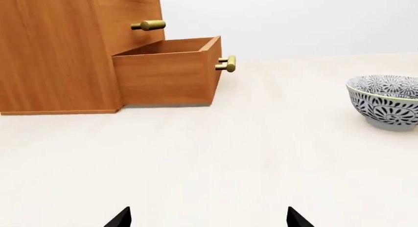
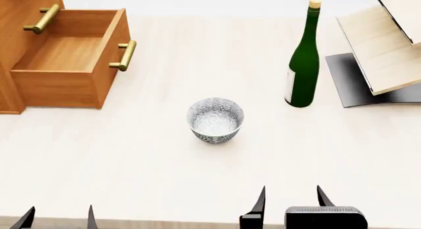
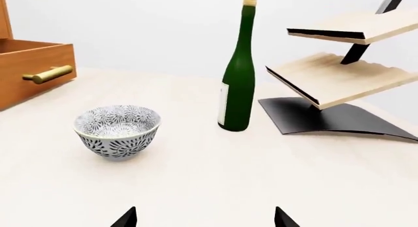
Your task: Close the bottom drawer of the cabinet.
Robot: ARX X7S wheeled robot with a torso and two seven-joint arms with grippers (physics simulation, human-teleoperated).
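Observation:
The cabinet (image 2: 13, 51) of orange-brown wood stands at the table's far left. Its bottom drawer (image 2: 66, 86) is pulled far out and empty, with a brass bar handle (image 2: 125, 55) on its front. The drawer also shows in the left wrist view (image 1: 163, 78), with its handle (image 1: 227, 63), and in the right wrist view (image 3: 29, 65). My left gripper (image 2: 59, 219) is open and empty at the near left edge, well short of the drawer. My right gripper (image 2: 291, 202) is open and empty at the near edge, right of centre. Both show open in the wrist views (image 1: 207, 218) (image 3: 203, 218).
A patterned blue-white bowl (image 2: 215, 120) sits mid-table. A green wine bottle (image 2: 303, 61) stands at the back right. Pale wooden boards on a dark stand (image 2: 381, 46) are at the far right. An upper drawer's handle (image 2: 42, 19) juts above the open one.

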